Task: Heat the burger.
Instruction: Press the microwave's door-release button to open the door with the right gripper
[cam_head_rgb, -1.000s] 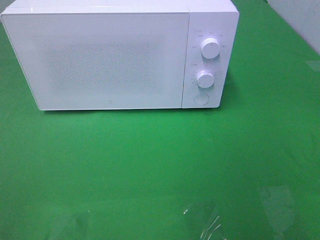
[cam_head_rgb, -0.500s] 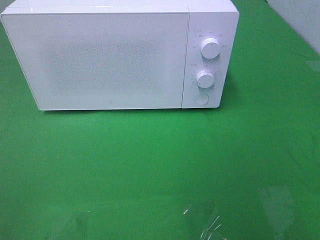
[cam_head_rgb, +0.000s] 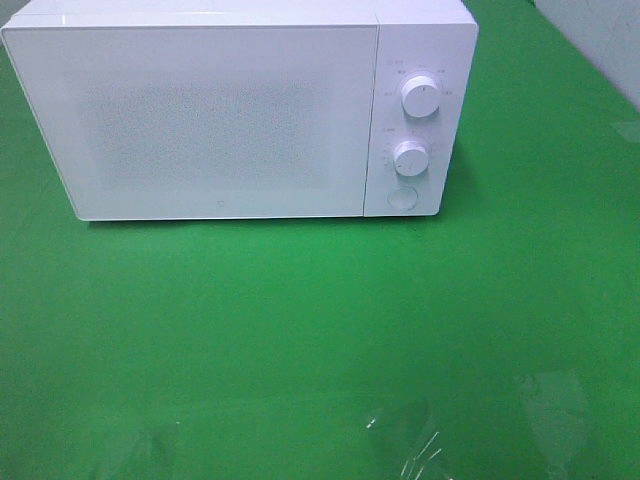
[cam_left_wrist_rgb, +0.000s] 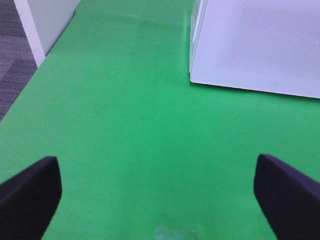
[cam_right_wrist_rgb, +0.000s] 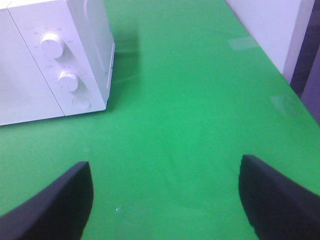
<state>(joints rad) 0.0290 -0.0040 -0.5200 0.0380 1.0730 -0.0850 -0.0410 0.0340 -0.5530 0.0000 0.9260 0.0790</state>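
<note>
A flat table covered in bright green cloth (cam_head_rgb: 300, 330) is seen across all three views. At its far side a white box-shaped microwave oven (cam_head_rgb: 220, 120) is set, its wide speckled door (cam_head_rgb: 200, 125) shut flush with the front. The round burger is not seen in any view, and whether it lies behind that door cannot be told.

The left gripper (cam_left_wrist_rgb: 157, 192) is held above bare cloth near the oven's left front corner, its two black fingers (cam_left_wrist_rgb: 30, 195) spread wide with nothing between them. The right gripper (cam_right_wrist_rgb: 165, 192) is likewise spread wide and empty (its view takes in the control panel).

On that panel, to the right of the door, a white upper knob (cam_head_rgb: 421, 97), a white lower knob (cam_head_rgb: 411, 158) and a small round button (cam_head_rgb: 402, 198) are stacked in one column.
</note>
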